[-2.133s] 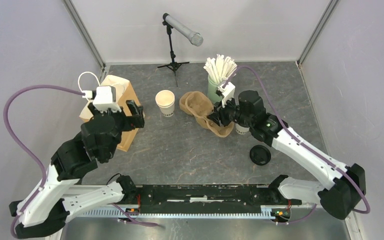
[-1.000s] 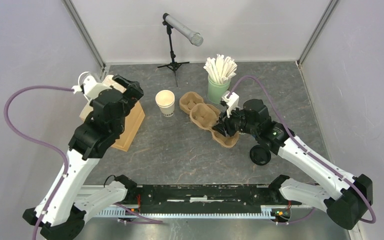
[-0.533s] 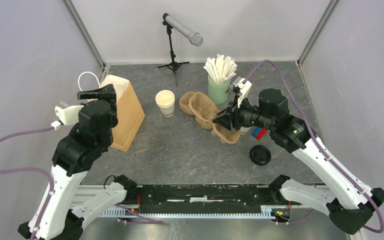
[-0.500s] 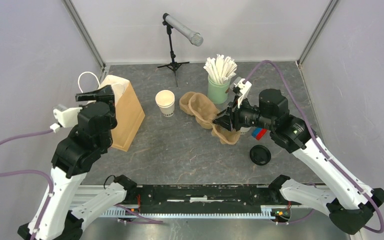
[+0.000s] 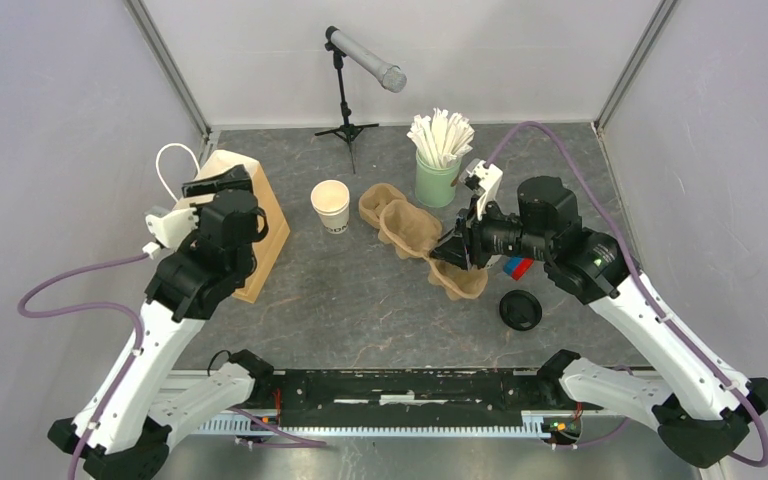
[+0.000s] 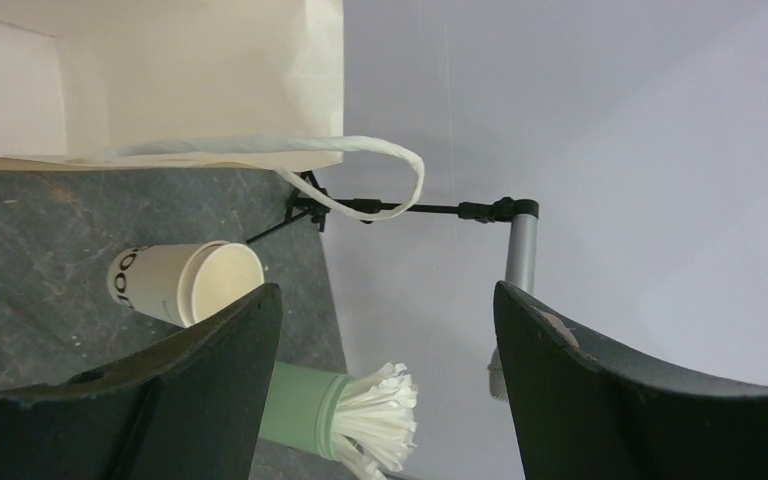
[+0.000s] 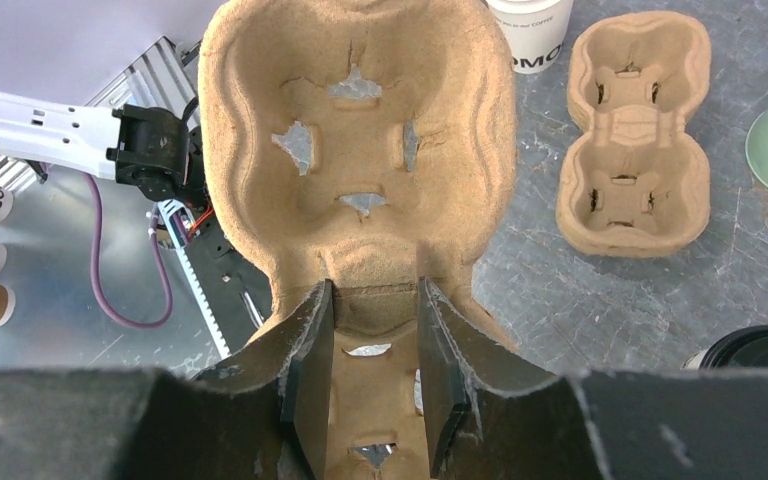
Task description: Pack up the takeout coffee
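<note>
- A paper bag [image 5: 268,228] stands at the left of the bench [image 5: 360,300]. The left pincer [image 6: 385,300] hangs above it, fingers spread and empty.
- A lidless cup [image 5: 330,205] stands beside the bag. Its print is cut off, though a few large letters are readable.
- One pulp carrier [image 5: 395,215] lies flat.
- The right pincer [image 7: 373,290] is clamped on a second carrier [image 7: 360,150].
- The takeout coffee [image 7: 765,347] stands to the right, and only its lid edge shows.

A robotics lab booth: bare pale walls [image 5: 50,120] enclosing a grey table [image 5: 360,310], microphone [image 5: 365,60] on a tripod [image 5: 346,128]
</note>
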You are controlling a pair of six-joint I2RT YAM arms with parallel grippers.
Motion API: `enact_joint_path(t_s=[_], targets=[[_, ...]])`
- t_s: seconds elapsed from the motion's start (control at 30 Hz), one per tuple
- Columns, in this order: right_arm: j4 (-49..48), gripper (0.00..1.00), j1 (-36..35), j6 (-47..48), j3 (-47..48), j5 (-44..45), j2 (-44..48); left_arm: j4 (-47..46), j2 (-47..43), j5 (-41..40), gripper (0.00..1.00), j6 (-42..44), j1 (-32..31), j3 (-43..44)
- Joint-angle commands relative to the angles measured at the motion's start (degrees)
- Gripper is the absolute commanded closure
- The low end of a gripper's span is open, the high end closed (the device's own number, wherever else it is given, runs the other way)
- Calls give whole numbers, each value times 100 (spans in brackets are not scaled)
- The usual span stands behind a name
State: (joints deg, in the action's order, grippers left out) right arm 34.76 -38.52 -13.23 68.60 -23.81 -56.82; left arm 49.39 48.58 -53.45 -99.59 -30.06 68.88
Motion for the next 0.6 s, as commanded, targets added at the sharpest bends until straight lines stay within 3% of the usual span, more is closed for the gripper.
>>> enact_joint_path(t_s=[0.0,0.27,0.4,0.57], targets=[[200,65,3,39,359,-57,-49,-865,122,-447,16,32,52,134],[504,64,3,149,732,-38,-189,-998,165,-829,18,-30,311,-133],[504,64,0,134,811,-36,-235,-1501,241,-824,21,681,591,-190],[499,64,3,94,832,-64,-304,-1750,348,-465,39,908,824,-250]])
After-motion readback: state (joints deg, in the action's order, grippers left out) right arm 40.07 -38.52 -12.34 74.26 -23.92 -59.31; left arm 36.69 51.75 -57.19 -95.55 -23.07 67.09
